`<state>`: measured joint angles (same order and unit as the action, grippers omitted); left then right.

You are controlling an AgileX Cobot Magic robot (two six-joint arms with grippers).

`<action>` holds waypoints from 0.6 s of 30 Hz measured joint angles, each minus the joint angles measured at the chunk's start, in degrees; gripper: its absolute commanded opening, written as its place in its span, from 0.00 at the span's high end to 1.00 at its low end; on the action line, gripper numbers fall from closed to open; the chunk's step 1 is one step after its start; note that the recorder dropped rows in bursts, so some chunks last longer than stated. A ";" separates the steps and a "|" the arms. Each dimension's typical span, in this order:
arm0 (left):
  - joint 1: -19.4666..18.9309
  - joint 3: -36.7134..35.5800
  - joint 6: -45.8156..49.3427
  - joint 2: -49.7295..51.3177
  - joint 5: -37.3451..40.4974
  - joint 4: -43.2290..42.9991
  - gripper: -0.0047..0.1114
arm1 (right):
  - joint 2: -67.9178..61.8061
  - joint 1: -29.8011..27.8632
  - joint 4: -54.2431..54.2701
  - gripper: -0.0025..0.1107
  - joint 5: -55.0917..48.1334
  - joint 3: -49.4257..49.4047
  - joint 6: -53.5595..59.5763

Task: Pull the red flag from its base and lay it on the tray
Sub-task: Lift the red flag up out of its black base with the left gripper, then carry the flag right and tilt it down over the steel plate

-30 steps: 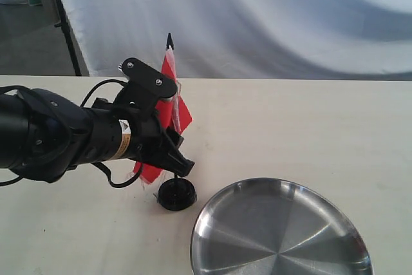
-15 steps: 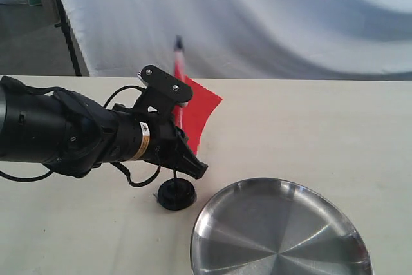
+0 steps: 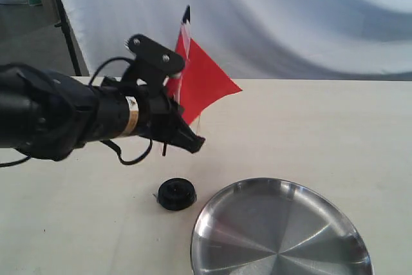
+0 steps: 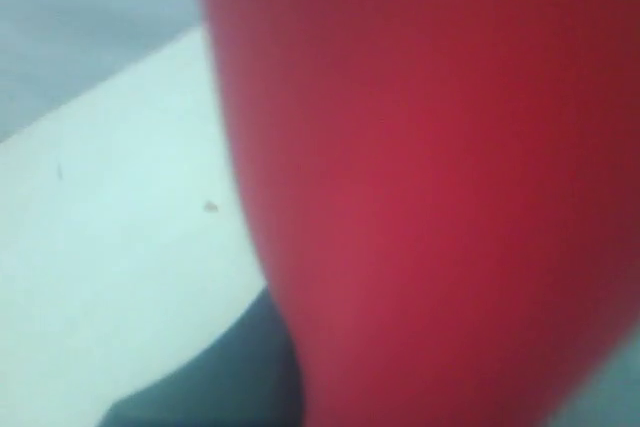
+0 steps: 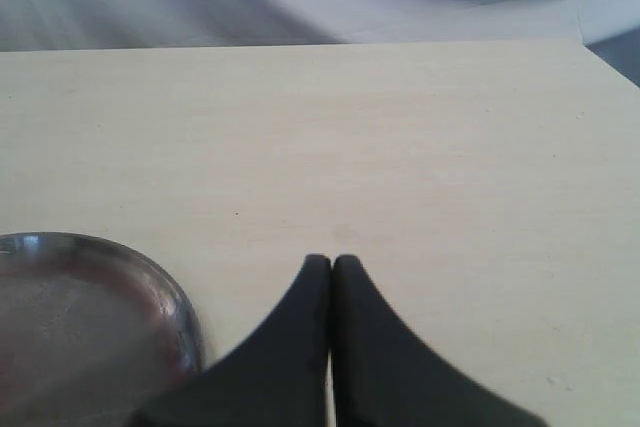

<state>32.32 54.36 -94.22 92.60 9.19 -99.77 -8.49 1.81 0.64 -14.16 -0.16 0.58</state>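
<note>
The red flag (image 3: 205, 80) is held in the air by my left gripper (image 3: 183, 138), shut on its thin black stick, whose lower end hangs free above the table. The pointed tip stands up at the top. The round black base (image 3: 176, 193) sits on the table below, apart from the stick. To its right, at the near edge, lies the steel tray (image 3: 280, 230). In the left wrist view blurred red cloth (image 4: 430, 177) fills most of the picture and hides the jaws. My right gripper (image 5: 332, 263) is shut with nothing in it, beside the tray's rim (image 5: 170, 297).
A pale wooden tabletop (image 3: 309, 127) stretches to the right and behind. A white cloth backdrop (image 3: 277, 17) hangs at the far edge. A black stand leg (image 3: 64, 24) is at the back left, off the table.
My left gripper has lifted the flag upward, and the stick has come out of the base. The base stays where it was. The cloth has swung out to the right.
</note>
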 measured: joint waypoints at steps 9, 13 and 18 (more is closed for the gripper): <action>0.00 0.00 -0.21 -10.88 -17.66 3.79 0.96 | 0.00 0.00 0.00 0.98 0.00 0.00 0.00; 0.00 0.00 0.05 -10.44 -26.88 10.88 0.96 | 0.00 0.00 0.00 0.98 0.00 0.00 0.00; 0.00 0.00 0.83 -8.24 -37.09 18.28 0.96 | 0.00 0.00 0.00 0.98 0.00 0.00 0.00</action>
<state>32.32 54.36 -93.38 84.36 -27.90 -81.49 -8.49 1.81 0.64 -14.16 -0.16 0.58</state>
